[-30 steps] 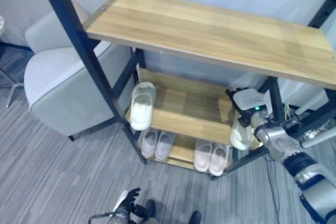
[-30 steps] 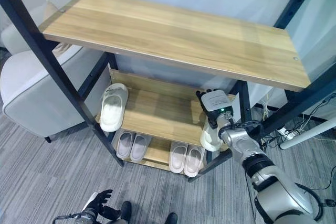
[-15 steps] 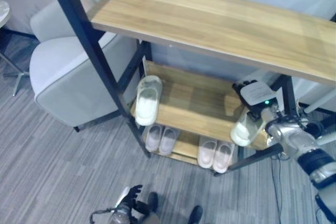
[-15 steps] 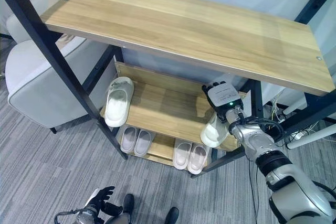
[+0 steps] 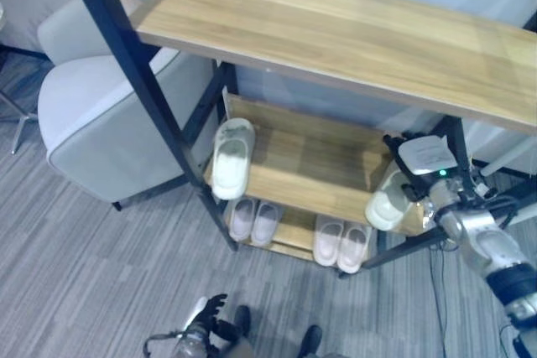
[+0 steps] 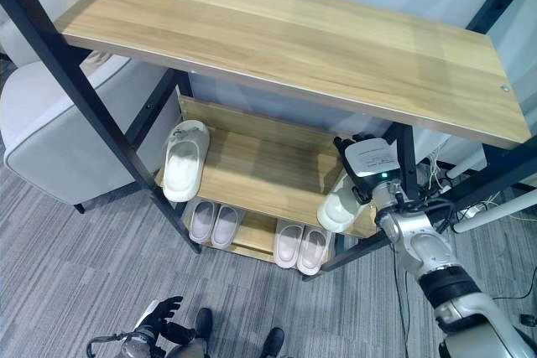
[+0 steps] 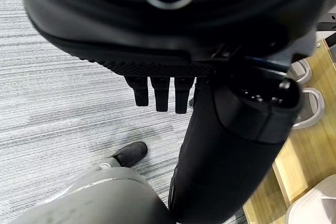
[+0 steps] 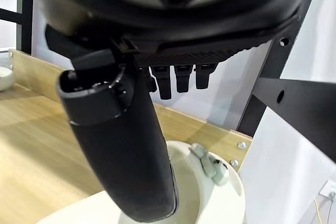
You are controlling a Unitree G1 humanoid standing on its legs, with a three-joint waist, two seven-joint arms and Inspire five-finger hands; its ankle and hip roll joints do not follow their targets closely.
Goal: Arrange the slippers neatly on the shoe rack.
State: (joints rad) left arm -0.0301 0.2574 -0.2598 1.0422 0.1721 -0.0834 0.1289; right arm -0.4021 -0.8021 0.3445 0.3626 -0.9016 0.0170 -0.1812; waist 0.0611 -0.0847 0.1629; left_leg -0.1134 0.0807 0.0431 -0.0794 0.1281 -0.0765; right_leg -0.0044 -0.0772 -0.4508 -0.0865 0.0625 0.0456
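Slipper (image 6: pixel 336 210) has shifted on shoe rack's (image 6: pixel 252 175) wooden shelf.

Right arm (image 6: pixel 419 245), lower right: silver-grey rounded segments parted by a black band. Right hand (image 6: pixel 369 159): dark, with a white plate on its back and a small green light. Its thumb (image 8: pixel 126 150) is a smooth black cylinder. Left hand (image 6: pixel 158 318), bottom left: dark, slim fingers.
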